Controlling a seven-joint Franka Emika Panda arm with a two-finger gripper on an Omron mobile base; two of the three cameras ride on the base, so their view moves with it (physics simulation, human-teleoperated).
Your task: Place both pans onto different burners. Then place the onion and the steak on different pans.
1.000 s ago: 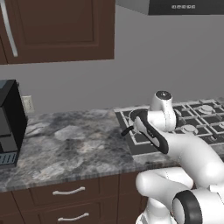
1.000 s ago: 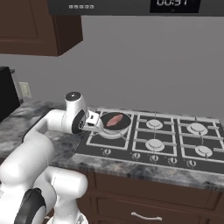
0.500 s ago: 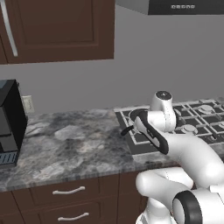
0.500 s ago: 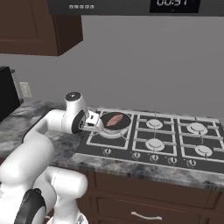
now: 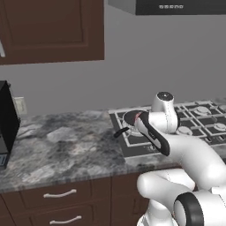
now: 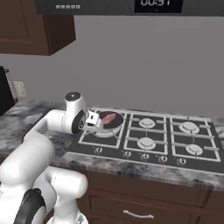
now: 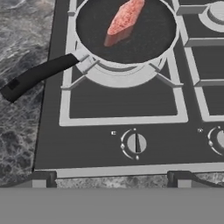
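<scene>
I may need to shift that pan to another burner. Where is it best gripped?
Probably by the handle, not the round rim. The pan sits on the burner with the steak inside; its curved handle juts out over the counter, free to pinch from above across its width.

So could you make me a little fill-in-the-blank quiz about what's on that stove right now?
1. The steak lies inside the ____.
2. The pan sits on a ____ of the stove.
3. The pan's handle sticks out over the ____.
4. The claw's jaws are ____.

Missing words: pan; burner; counter; open
</scene>
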